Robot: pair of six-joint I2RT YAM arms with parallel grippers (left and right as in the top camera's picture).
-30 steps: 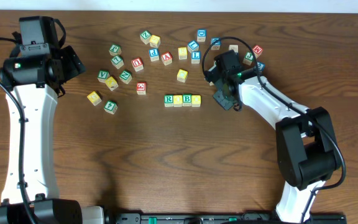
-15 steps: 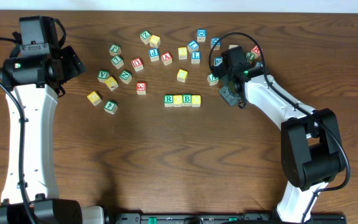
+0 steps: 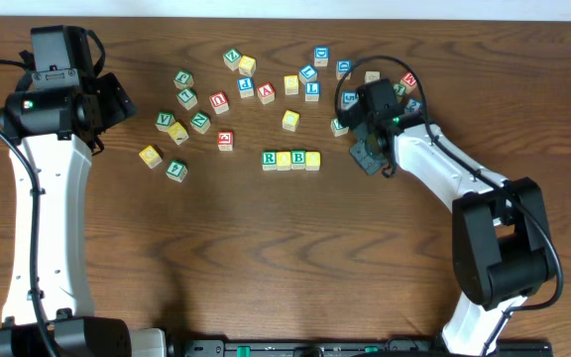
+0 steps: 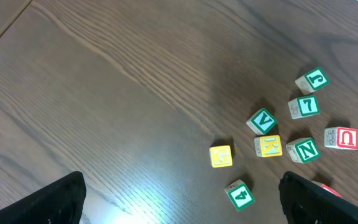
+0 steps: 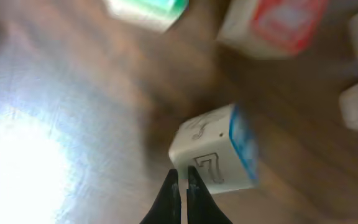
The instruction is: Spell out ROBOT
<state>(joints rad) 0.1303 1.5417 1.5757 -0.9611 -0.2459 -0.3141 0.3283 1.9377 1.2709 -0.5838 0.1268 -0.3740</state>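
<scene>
Slightly rightward goes the right claw [image 5: 180, 178] since the earlier overhead frame, leaving the end of the word row for the loose cubes beyond it. Its two tips are pressed together with nothing between them. Just ahead of them, a shade to the right and touching or nearly so, sits a blue-edged cube [image 5: 216, 155]; the print on its near side is a 7. It is probably the T being sought, and the shut tips look suited to nudging it clear of its neighbours before a grasp. Farther ahead to the left lies a green cube [image 5: 148, 9], and farther ahead to the right a red cube [image 5: 272, 25]. Behind this claw and to its left, the R cube [image 3: 269, 158], first yellow-topped cube [image 3: 284, 159], B cube [image 3: 298, 158] and second yellow-topped cube [image 3: 312, 160] stand touching in a line so that they read as one word, with bare wood after the last for the T. The left claw [image 4: 182, 180] hangs spread wide and empty, with scattered cubes ahead to its right, out of the way.
</scene>
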